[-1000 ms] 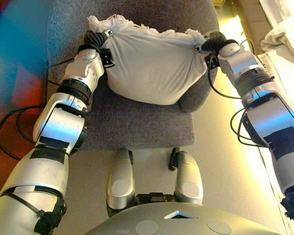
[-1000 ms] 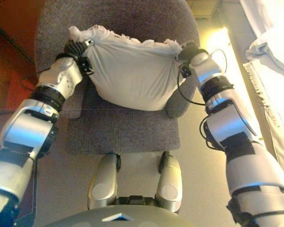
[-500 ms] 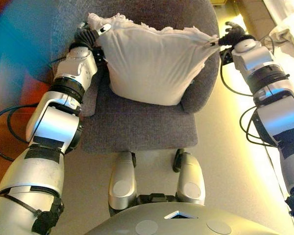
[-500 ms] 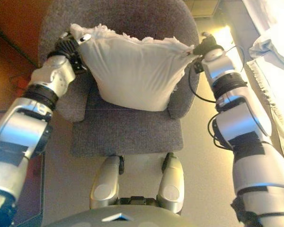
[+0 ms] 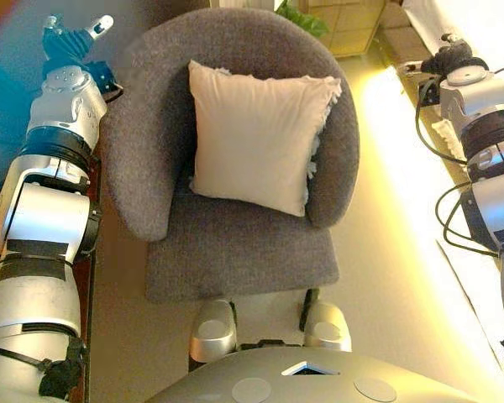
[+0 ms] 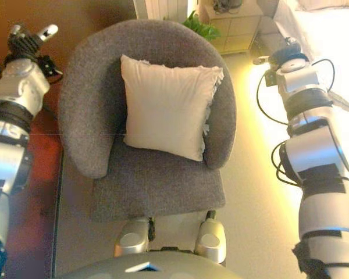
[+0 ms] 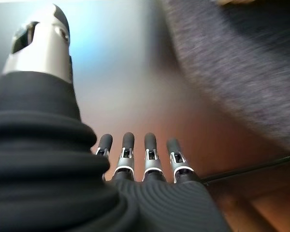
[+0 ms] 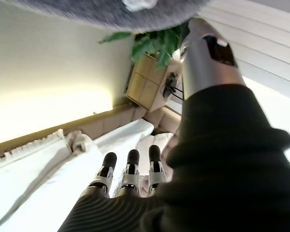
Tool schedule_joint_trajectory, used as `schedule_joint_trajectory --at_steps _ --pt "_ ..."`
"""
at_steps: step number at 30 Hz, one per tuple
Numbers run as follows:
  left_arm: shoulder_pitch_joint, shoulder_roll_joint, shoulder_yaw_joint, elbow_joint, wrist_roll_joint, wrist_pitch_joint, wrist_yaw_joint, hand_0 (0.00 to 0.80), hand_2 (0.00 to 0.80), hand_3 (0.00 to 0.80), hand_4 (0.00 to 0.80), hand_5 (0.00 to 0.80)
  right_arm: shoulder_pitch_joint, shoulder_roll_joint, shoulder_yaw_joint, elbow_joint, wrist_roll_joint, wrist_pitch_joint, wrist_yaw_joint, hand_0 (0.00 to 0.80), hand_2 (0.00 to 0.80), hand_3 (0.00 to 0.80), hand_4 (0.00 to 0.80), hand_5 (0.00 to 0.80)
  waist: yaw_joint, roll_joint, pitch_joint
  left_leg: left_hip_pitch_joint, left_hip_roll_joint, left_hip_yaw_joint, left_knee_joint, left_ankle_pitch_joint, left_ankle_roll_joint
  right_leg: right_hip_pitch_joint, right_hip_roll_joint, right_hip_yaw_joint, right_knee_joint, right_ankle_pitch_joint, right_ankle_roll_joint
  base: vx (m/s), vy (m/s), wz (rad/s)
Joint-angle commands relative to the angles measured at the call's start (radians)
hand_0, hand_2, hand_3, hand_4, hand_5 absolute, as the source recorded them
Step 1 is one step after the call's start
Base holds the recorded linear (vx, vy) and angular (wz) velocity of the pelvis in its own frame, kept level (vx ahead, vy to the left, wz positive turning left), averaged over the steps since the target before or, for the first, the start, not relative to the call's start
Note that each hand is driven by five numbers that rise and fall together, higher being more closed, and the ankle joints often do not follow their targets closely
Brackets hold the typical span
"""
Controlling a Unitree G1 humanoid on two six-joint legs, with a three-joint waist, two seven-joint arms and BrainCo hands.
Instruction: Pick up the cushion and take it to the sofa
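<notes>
The white cushion (image 5: 254,137) with a frilled edge stands upright against the backrest of the grey armchair (image 5: 235,243), resting on its seat. My left hand (image 5: 67,38) is raised to the left of the armchair, clear of it, fingers straight and empty; its own wrist view (image 7: 135,154) shows the same. My right hand (image 5: 449,60) is out to the right of the armchair, apart from the cushion; in its wrist view (image 8: 130,169) the fingers are straight and hold nothing.
A green plant (image 6: 199,24) and a small wooden cabinet (image 6: 235,23) stand behind the armchair. White cloth (image 6: 331,52) lies at the far right. A dark red-brown glossy surface (image 6: 29,174) runs along the left.
Both hands have let go of the cushion's top corners and moved outward to the sides. The cushion has settled upright against the backrest. The camera has shifted, showing more of the room behind.
</notes>
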Motion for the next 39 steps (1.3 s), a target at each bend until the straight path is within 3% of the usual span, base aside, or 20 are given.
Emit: schedule_joint_trajectory --at_steps 1,4,7,11,14,17,22,23,26,28,31,36,39 --pt "0.022 0.065 0.046 -0.011 0.000 -0.112 -0.011 0.000 0.000 0.000 0.000 0.000 0.031 -0.064 0.002 0.001 0.008 -0.103 0.038 0.000 0.000 0.000 0.000 0.000 0.015 -0.017 -0.085 0.027 0.009 -0.002 -0.028 -0.008 -0.012 0.044 0.002 -0.001 -0.035 -0.048 -0.013 0.165 -0.027 0.05" --pt "0.168 0.043 0.091 -0.184 -0.031 -0.150 -0.109 0.000 0.000 0.000 0.000 0.000 0.177 -0.079 -0.039 -0.183 0.031 -0.109 0.033 0.000 0.000 0.000 0.000 0.000 0.015 -0.019 -0.108 0.060 0.003 0.000 -0.058 -0.005 -0.009 0.071 0.014 -0.002 -0.057 -0.043 -0.015 0.146 -0.033 0.03" --pt "0.400 -0.015 0.198 -0.433 -0.030 -0.192 -0.196 0.000 0.000 0.000 0.000 0.000 0.426 -0.066 -0.164 -0.481 0.145 -0.157 -0.008 0.000 0.000 0.000 0.000 0.000 0.012 -0.023 -0.113 0.091 -0.007 0.003 -0.078 -0.013 0.000 0.099 0.028 -0.002 -0.081 -0.037 -0.019 0.073 -0.019 0.01" --pt "0.770 -0.184 0.344 -0.724 -0.005 -0.275 -0.333 0.000 0.000 0.000 0.000 0.000 0.857 0.123 -0.417 -0.781 0.194 -0.323 0.117 0.000 0.000 0.000 0.000 0.000 0.005 -0.026 -0.121 0.131 -0.024 0.000 -0.106 -0.025 0.027 0.134 0.047 0.008 -0.114 -0.027 -0.020 0.072 -0.001 -0.02" --pt "0.992 -0.300 0.405 -0.852 -0.009 -0.289 -0.460 0.000 0.000 0.000 0.000 0.000 1.104 0.256 -0.486 -0.906 0.124 -0.402 0.222 0.000 0.000 0.000 0.000 0.000 0.000 -0.025 -0.133 0.156 -0.028 0.010 -0.129 -0.024 0.037 0.151 0.061 0.018 -0.133 -0.019 -0.021 0.076 0.008 0.03" --pt "1.180 -0.365 0.441 -0.956 -0.065 -0.249 -0.570 0.000 0.000 0.000 0.000 0.000 1.277 0.345 -0.477 -0.989 0.033 -0.379 0.322 0.000 0.000 0.000 0.000 0.000 -0.013 -0.026 -0.135 0.177 -0.028 0.032 -0.159 -0.018 0.044 0.158 0.070 0.019 -0.151 -0.012 -0.025 0.000 -0.005 0.00" --pt "1.405 -0.399 0.435 -0.923 -0.128 -0.248 -0.731 0.000 0.000 0.000 0.000 0.000 1.467 0.374 -0.467 -0.937 0.158 -0.362 0.471 0.000 0.000 0.000 0.000 0.000 -0.010 -0.035 -0.130 0.181 -0.032 0.066 -0.178 -0.019 0.051 0.158 0.079 0.002 -0.177 0.002 -0.028 -0.102 -0.017 -0.07" --pt "1.442 -0.398 0.421 -0.907 -0.061 -0.286 -0.723 0.000 0.000 0.000 0.000 0.000 1.488 0.385 -0.468 -0.922 0.216 -0.324 0.477 0.000 0.000 0.000 0.000 0.000 -0.009 -0.035 -0.127 0.181 -0.033 0.071 -0.181 -0.020 0.054 0.158 0.081 -0.003 -0.179 0.002 -0.029 -0.125 0.008 -0.11" --pt "1.499 -0.400 0.401 -0.853 -0.122 -0.258 -0.713 0.000 0.000 0.000 0.000 0.000 1.537 0.390 -0.449 -0.904 0.249 -0.314 0.490 0.000 0.000 0.000 0.000 0.000 -0.009 -0.032 -0.122 0.181 -0.036 0.077 -0.182 -0.020 0.057 0.155 0.083 -0.011 -0.175 0.005 -0.029 -0.133 0.010 -0.10" --pt "1.490 -0.378 0.362 -0.836 -0.047 -0.294 -0.656 0.000 0.000 0.000 0.000 0.000 1.520 0.395 -0.425 -0.899 0.304 -0.306 0.463 0.000 0.000 0.000 0.000 0.000 -0.013 -0.030 -0.116 0.180 -0.035 0.079 -0.179 -0.019 0.056 0.153 0.085 -0.020 -0.169 0.004 -0.033 -0.144 0.020 -0.06" --pt "1.453 -0.384 0.316 -0.830 -0.108 -0.277 -0.627 0.000 0.000 0.000 0.000 0.000 1.478 0.401 -0.391 -0.887 0.359 -0.348 0.418 0.000 0.000 0.000 0.000 0.000 -0.014 -0.024 -0.112 0.183 -0.039 0.075 -0.181 -0.019 0.058 0.158 0.088 -0.025 -0.173 0.005 -0.038 -0.091 0.022 -0.02" --pt "1.387 -0.368 0.216 -0.871 -0.117 -0.284 -0.589 0.000 0.000 0.000 0.000 0.000 1.391 0.379 -0.290 -0.894 0.292 -0.426 0.412 0.000 0.000 0.000 0.000 0.000 -0.008 -0.019 -0.118 0.176 -0.046 0.078 -0.177 -0.025 0.057 0.154 0.086 -0.033 -0.184 0.009 -0.038 -0.086 0.013 -0.01" --pt "1.344 -0.358 0.188 -0.873 -0.113 -0.272 -0.565 0.000 0.000 0.000 0.000 0.000 1.341 0.361 -0.255 -0.878 0.273 -0.438 0.377 0.000 0.000 0.000 0.000 0.000 -0.005 -0.017 -0.115 0.165 -0.044 0.077 -0.175 -0.021 0.052 0.144 0.084 -0.039 -0.178 0.009 -0.038 -0.095 0.009 -0.01"
